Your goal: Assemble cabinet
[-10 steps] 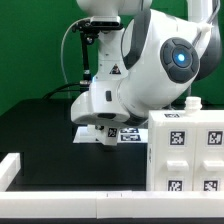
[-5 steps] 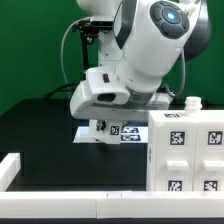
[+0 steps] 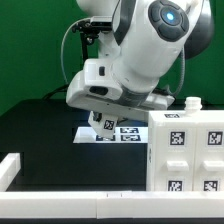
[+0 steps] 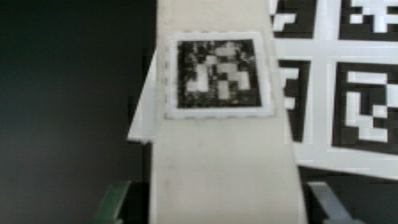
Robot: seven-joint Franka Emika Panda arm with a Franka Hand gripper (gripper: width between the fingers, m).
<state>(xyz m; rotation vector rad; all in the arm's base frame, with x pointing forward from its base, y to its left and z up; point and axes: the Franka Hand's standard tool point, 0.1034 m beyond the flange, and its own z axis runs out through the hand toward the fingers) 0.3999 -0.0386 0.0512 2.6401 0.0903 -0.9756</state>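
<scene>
The arm leans over the middle of the exterior view, with its hand [image 3: 100,120] low above the marker board [image 3: 128,134], which lies flat on the black desk [image 3: 40,130]. The hand is pinching a long white tagged panel [image 4: 217,150]. In the wrist view the panel runs lengthwise away from the camera, its square tag facing the lens, and the dark fingers [image 4: 118,200] sit against its two long edges. Whether the panel's far end touches the desk cannot be told from either view.

The cabinet box [image 3: 185,150] stands at the lower right of the exterior view. Its tagged front faces the camera, and a small block [image 3: 192,104] stands up from its top near the back. It is well apart from the hand.

The step in hand appears to be lifting and tilting a loose panel over the marker board. The next move likely calls for swinging toward the exterior view's right, turning the panel square to the face or slot it belongs to, and lowering it without letting it twist in the pinch or knock the box.
</scene>
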